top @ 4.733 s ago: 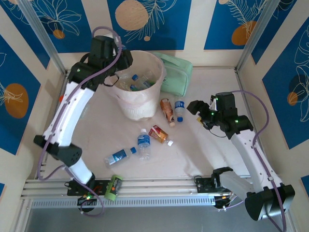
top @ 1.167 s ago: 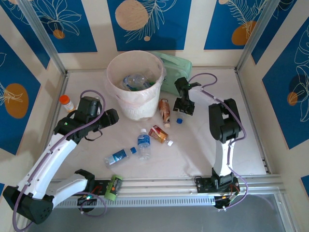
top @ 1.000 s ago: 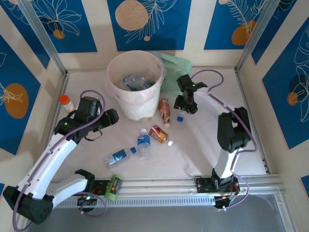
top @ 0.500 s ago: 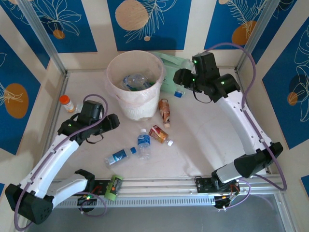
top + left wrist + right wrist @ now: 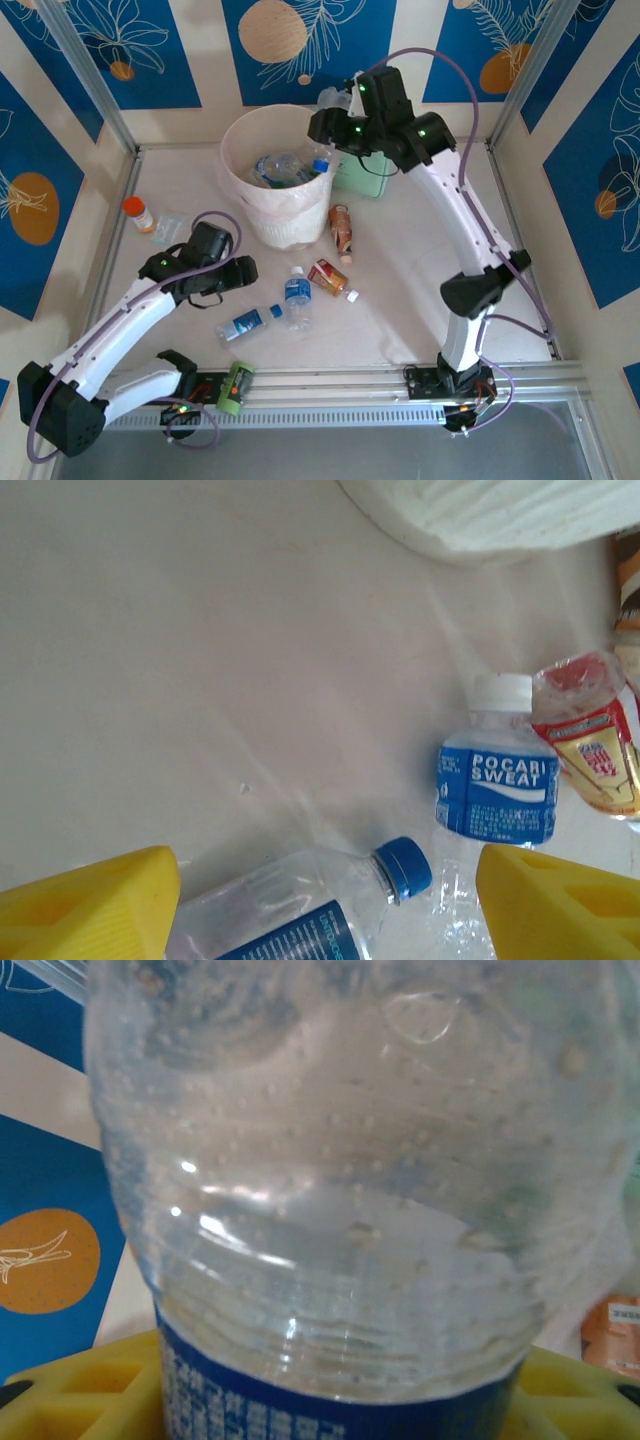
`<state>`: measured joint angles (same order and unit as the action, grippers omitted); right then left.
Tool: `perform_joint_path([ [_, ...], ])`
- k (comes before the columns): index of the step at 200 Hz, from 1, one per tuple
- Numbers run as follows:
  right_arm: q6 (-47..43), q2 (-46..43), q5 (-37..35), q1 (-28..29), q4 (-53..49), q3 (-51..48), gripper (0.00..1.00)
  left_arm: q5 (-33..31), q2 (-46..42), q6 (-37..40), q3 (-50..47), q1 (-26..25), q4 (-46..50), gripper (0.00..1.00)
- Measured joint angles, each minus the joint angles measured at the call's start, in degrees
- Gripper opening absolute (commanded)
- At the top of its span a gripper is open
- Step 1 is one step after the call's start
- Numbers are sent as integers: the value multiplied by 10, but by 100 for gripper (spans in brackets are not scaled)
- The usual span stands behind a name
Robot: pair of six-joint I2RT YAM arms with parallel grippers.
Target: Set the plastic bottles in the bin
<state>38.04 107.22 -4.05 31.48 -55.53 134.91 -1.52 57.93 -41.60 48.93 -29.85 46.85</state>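
Off the white counter [image 5: 420, 290], the right claw [image 5: 325, 140] has carried its gripped blue-labelled bottle [image 5: 330, 1210] to the bin [image 5: 245, 215] rim, ready to drop; the left claw [image 5: 325, 905] gapes wide.

The right gripper [image 5: 324, 138] was out at the right side of the table. It went to the small clear plastic bottle with a blue label [image 5: 320, 163] that lay near the big round cream-white bin [image 5: 262, 215], grabbed it and lifted it. Now it holds that bottle over the bin's rim. The left gripper [image 5: 240, 272] has come down from the bin's top and hangs open over the clear lying bottle with a blue cap [image 5: 300, 910].
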Motion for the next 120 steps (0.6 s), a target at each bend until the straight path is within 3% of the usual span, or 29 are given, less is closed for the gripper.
perform_joint_path([
  [34,0,94,11,-4,-52,141,83,0,-1,-2,-13,-17,13,81],
  [66,1,113,10,-13,-78,155,84,-2,-12,-6,-25,-37,24,84],
  [120,1,44,0,-17,-54,41,84,-2,-12,-10,-45,-70,42,91],
])
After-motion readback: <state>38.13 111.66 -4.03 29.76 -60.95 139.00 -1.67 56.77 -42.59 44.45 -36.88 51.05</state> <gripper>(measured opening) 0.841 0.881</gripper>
